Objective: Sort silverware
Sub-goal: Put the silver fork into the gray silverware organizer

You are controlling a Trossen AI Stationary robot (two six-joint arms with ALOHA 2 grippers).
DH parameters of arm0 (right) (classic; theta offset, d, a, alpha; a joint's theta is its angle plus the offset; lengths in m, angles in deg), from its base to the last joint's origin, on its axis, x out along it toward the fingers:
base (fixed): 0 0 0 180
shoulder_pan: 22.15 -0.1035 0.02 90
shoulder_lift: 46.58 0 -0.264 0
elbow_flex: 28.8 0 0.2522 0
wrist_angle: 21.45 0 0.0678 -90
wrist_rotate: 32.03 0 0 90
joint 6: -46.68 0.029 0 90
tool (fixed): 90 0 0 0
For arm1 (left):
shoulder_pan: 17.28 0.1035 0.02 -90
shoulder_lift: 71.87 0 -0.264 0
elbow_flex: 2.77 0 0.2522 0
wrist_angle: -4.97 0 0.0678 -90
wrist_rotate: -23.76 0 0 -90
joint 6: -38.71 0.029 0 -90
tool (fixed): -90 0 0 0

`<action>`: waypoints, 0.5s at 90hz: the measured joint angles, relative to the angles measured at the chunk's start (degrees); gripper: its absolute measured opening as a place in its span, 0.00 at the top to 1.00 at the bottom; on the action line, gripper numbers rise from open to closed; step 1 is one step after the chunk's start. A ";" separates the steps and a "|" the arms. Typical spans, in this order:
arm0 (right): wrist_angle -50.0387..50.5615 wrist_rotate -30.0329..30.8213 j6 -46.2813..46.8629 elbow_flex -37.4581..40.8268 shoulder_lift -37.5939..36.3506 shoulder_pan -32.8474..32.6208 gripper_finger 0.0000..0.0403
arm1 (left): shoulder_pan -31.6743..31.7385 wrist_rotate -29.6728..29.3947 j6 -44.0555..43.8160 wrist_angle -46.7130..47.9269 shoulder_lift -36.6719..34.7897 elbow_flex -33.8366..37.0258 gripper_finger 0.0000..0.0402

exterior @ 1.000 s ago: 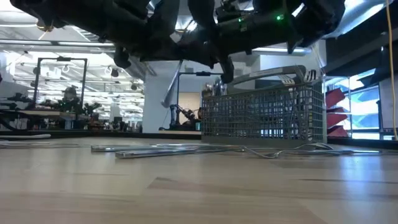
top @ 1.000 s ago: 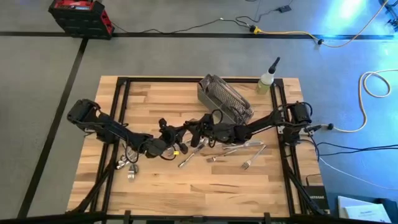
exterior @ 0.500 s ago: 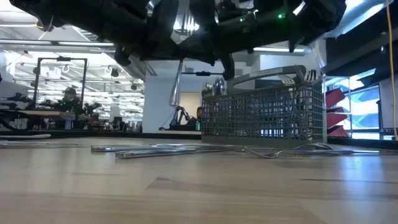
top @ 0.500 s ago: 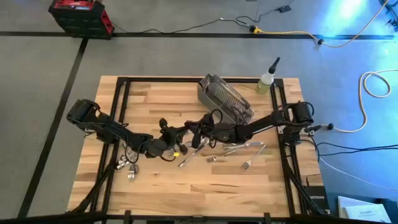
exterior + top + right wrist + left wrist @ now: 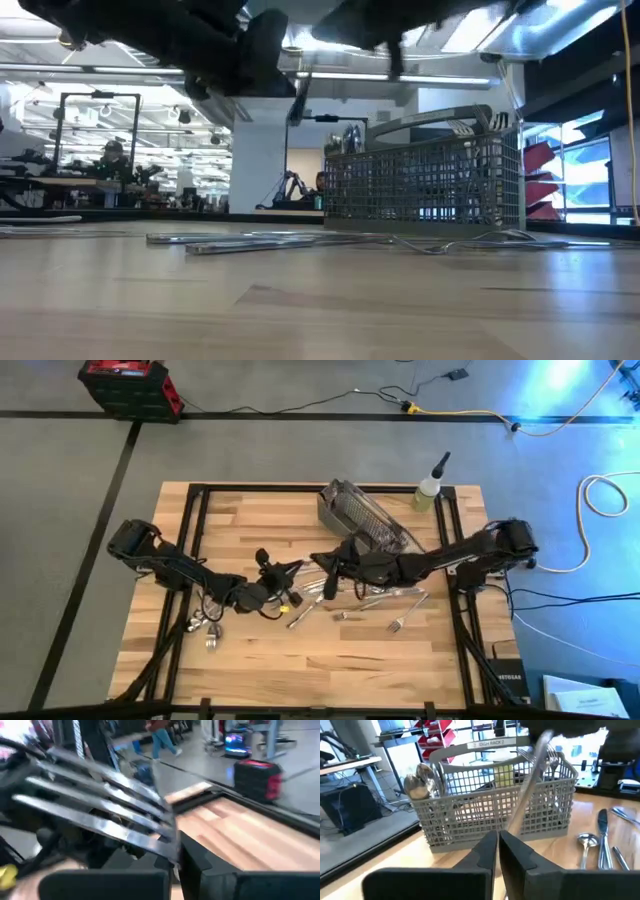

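My right gripper (image 5: 323, 565) (image 5: 176, 857) hangs above the table's middle, just near of the gray mesh basket (image 5: 362, 520) (image 5: 495, 795), shut on a fork (image 5: 100, 805). The fork's handle (image 5: 527, 785) slants down toward my left gripper (image 5: 288, 569) (image 5: 498, 842), which is shut, its tips just short of the handle's free end. Spoons (image 5: 420, 782) and forks (image 5: 552, 757) stand in the basket. More silverware (image 5: 305, 610) (image 5: 280, 240) lies flat on the table. My right gripper pinches the fork between its two fingers at the base of the tines (image 5: 167, 837). The tines stick out to one side of the fingers. The fork is lifted clear of the table, its handle slanting down. My left gripper: whether it touches the handle's end (image 5: 508, 831) cannot be told.
Loose forks and spoons lie right of centre (image 5: 400, 600) and in a small heap at the near left (image 5: 205, 628). A squeeze bottle (image 5: 430, 488) stands at the far right corner. Black frame rails (image 5: 195, 540) run along both sides of the table.
My right gripper has risen and drawn back toward the table's right edge and the basket, carrying the fork with it; the fork now hangs higher and farther from my left gripper.
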 joint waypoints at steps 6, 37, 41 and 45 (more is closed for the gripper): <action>8.13 5.64 -1.53 0.00 -4.27 -1.84 1.00 | -0.32 0.18 0.01 1.33 0.00 0.02 0.99; 42.95 20.18 11.52 7.42 -28.36 -8.58 1.00 | -0.45 1.77 -4.63 6.61 0.00 0.04 0.99; 46.41 21.94 14.30 9.20 -31.56 -9.42 1.00 | -0.45 1.79 -4.87 6.65 0.00 0.04 0.99; 48.32 23.68 16.52 10.95 -34.49 -10.22 1.00 | -0.47 1.79 -4.84 6.60 0.00 0.04 0.99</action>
